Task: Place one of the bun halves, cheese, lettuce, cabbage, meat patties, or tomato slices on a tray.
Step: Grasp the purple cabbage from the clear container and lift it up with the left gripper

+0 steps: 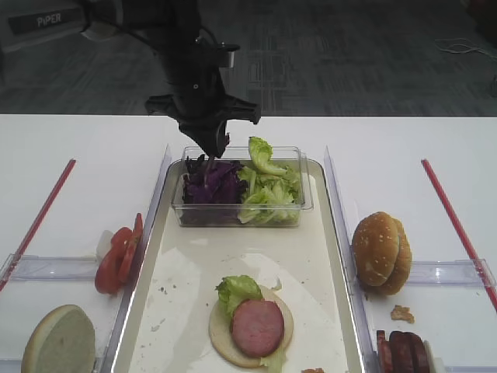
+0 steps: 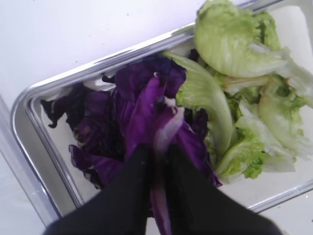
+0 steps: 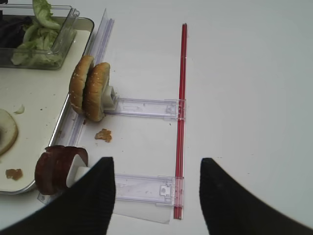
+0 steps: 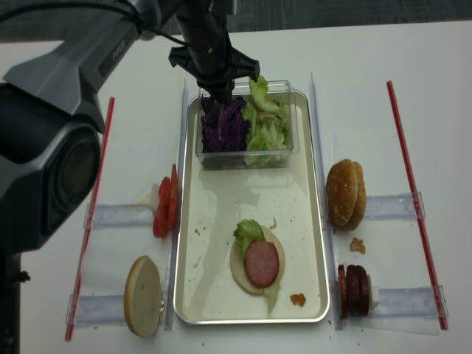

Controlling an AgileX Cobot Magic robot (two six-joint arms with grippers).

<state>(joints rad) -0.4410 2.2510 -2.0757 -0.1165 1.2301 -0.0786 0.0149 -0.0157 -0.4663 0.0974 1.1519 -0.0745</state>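
Your left gripper (image 2: 159,161) is pinched tight on a strip of the cabbage (image 2: 146,105), which sits in the left half of the clear tub (image 1: 307,198) at the tray's (image 1: 159,291) far end; the fingertips are above the leaves. Your right gripper (image 3: 157,188) hangs spread wide with nothing in it, over the table right of the tray. The lettuce (image 1: 268,190) fills the tub's right half. You can count two bun halves (image 1: 382,252) standing at right, and the meat patties (image 1: 402,351), cut off by the frame, look like three.
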